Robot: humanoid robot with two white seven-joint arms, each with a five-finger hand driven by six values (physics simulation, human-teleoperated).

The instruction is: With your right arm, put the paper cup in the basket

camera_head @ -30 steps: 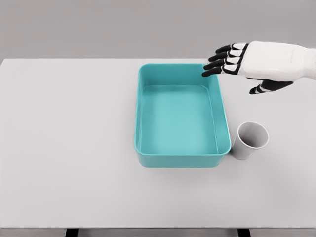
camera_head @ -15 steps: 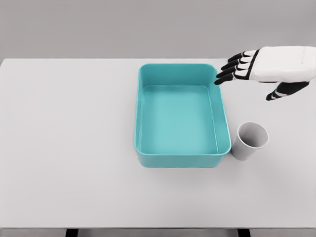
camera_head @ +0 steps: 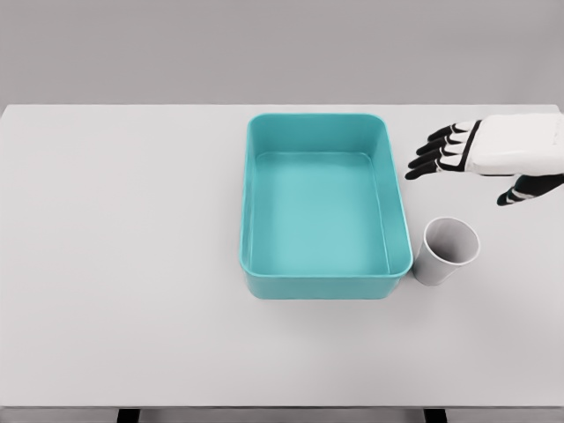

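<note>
The right hand's fingers [camera_head: 438, 152] are spread and nearly straight, black-tipped, pointing left toward the basket [camera_head: 402, 211]; they hold nothing and touch nothing. The thumb hangs apart below the palm, near the picture's right edge. The right hand [camera_head: 493, 154] lies flat, palm down, hovering over the table [camera_head: 115, 220] just right of the basket's far right corner, with its white forearm coming in level from the right edge.

The cup [camera_head: 448, 250] stands upright on the table, mouth open upward, just beside the basket's near right corner, close to its wall; whether they touch cannot be told. It sits nearer the camera than the fingers and apart from them, roughly below the hand in the picture. The teal basket sits mid-table with nothing in it.
</note>
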